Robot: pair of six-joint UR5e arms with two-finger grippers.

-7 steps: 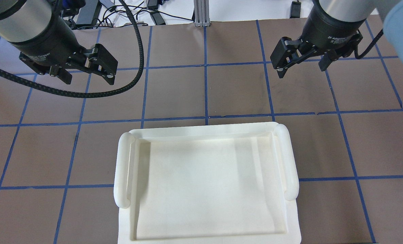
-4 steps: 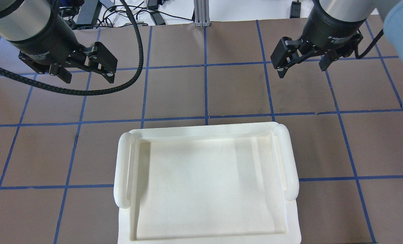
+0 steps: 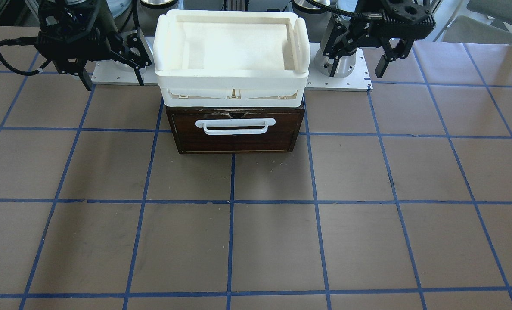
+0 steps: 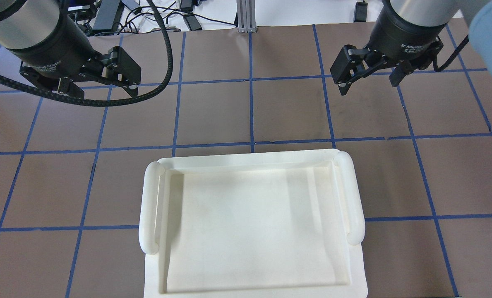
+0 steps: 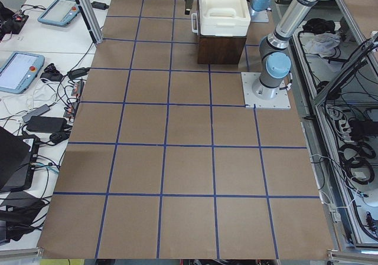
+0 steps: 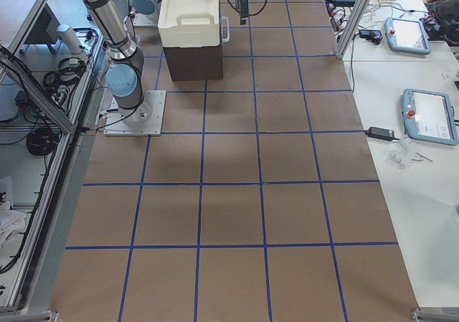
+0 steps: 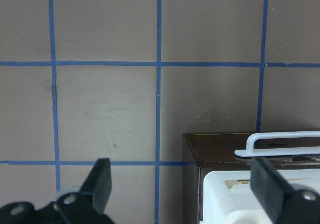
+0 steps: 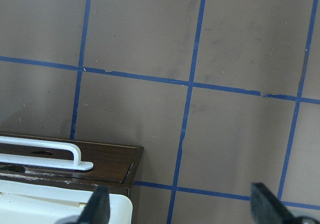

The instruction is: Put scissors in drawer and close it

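Note:
The drawer has a dark brown front and a white bar handle. It sits pushed in under the white tray. It also shows in the left wrist view and the right wrist view. The scissors show in no view. My left gripper is open and empty, raised above the table beyond the box and to its left; in the front-facing view it is on the right. My right gripper is open and empty, raised to the box's right, and shows in the front-facing view.
A white plastic tray sits on top of the drawer box and looks empty. Brown table with blue tape grid. Cables and tablets lie beyond the table edge. Arm bases stand behind the box.
My left gripper has drifted slightly left and away from the tray in the overhead view. The right gripper has stayed in place. Both stay open.

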